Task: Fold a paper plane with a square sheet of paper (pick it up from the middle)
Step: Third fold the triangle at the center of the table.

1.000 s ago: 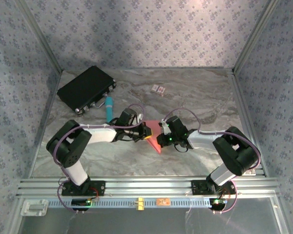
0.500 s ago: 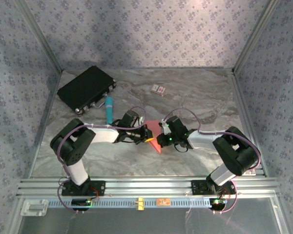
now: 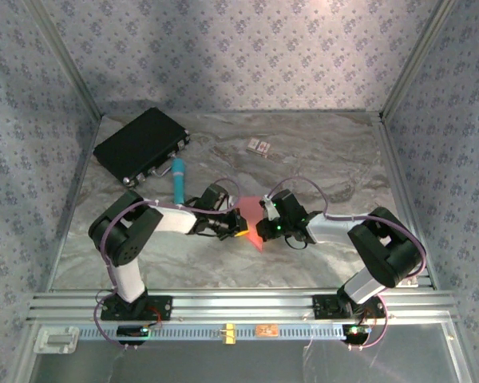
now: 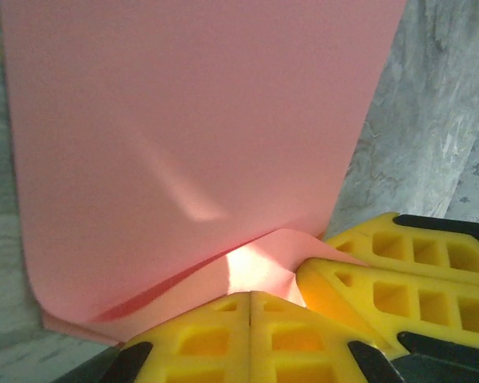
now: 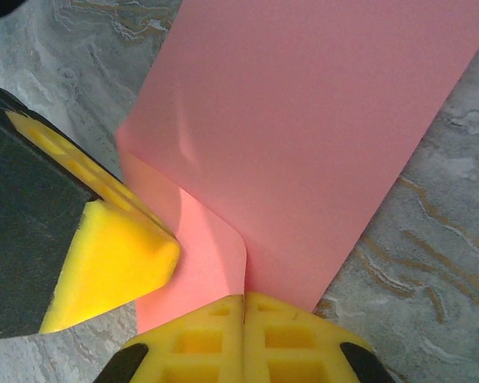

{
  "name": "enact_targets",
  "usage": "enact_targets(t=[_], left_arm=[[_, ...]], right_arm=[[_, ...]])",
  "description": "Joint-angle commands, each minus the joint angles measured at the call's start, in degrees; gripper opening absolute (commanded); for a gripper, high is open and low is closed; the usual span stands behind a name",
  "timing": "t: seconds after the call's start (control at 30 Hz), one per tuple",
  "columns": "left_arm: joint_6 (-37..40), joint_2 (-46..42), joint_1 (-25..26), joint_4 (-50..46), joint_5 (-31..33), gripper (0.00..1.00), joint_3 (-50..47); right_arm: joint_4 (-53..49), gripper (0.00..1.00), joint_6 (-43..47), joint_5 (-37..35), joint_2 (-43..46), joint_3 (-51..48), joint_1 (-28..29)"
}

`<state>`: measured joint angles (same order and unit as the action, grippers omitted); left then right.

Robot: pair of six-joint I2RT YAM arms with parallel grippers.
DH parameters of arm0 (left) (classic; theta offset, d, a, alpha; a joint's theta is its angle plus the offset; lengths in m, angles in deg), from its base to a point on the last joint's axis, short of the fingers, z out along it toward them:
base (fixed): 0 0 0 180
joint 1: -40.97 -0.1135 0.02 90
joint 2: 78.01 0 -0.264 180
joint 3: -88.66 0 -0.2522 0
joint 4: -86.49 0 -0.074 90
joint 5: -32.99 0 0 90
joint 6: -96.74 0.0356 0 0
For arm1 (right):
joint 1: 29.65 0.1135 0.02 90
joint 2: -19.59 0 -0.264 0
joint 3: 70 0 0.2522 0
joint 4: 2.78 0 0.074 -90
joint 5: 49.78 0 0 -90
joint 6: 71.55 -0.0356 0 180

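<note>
Top external view: the two arms reach toward each other over the grey marbled table [image 3: 327, 163], and the left gripper [image 3: 239, 230] and right gripper [image 3: 264, 223] meet at a square sheet of thin salmon-pink paper [image 3: 252, 217]. The sheet lies about midway between the left and right edges, somewhat nearer the near edge than the far one. In the left wrist view the left gripper's [image 4: 250, 297] yellow foam fingers [image 4: 199, 343] are clenched flat against each other with no gap. A turned-up flap of the sheet [image 4: 184, 128] meets their tips, so they appear to pinch its edge, while the rest lies flat on the table beyond. The right gripper's yellow fingers [image 4: 383, 275] press in just beside them from the right. In the right wrist view the right gripper [image 5: 245, 298] is likewise clamped shut, and a folded crease of the paper [image 5: 319, 120] runs straight into the seam between its fingers [image 5: 295, 339]. One yellow finger of the left gripper [image 5: 116, 259] rests on the lower layer of paper to the left. A flat black rectangular case [image 3: 141, 145] sits at the far left corner, a teal marker [image 3: 178, 177] lies just beside its near right end, and a tiny patterned card [image 3: 259, 146] lies near the middle of the far edge, all well apart from the sheet.
</note>
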<state>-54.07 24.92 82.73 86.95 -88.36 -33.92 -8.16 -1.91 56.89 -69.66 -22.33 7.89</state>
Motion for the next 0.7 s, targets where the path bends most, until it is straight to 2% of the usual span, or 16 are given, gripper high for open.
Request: enact_targets(t=[0.0, 0.2, 0.33, 0.4, 0.47, 0.53, 0.67], left_arm=[[1.67, -0.53, -0.25, -2.67, 1.79, 0.00, -1.39], [2.55, -0.10, -0.19, -3.64, 2.06, 0.00, -0.93], [2.72, -0.11, -0.24, -3.91, 2.08, 0.00, -0.70], [2.81, -0.20, -0.26, -3.87, 2.13, 0.00, -0.78], [2.80, -0.09, -0.26, -3.76, 2.11, 0.00, -0.70], [2.81, -0.10, -0.19, -3.67, 2.09, 0.00, -0.72], [2.79, -0.34, -0.19, -3.69, 2.34, 0.00, -0.71]], right_arm=[[-2.53, 0.03, -0.43, -1.60, 0.65, 0.33, 0.30], [-5.19, 0.14, -2.14, -0.91, 3.48, 2.21, -0.18], [-9.90, 0.36, -4.74, -1.09, 7.69, 3.88, -1.90], [-10.92, 0.41, -6.05, 1.00, 9.24, 3.98, -2.74], [-11.33, 0.41, -6.85, 5.15, 9.48, 4.28, -2.99], [-11.39, 0.35, -8.16, 9.17, 8.53, 4.47, -2.54], [-10.50, 0.15, -10.13, 12.35, 6.11, 4.71, -0.28]])
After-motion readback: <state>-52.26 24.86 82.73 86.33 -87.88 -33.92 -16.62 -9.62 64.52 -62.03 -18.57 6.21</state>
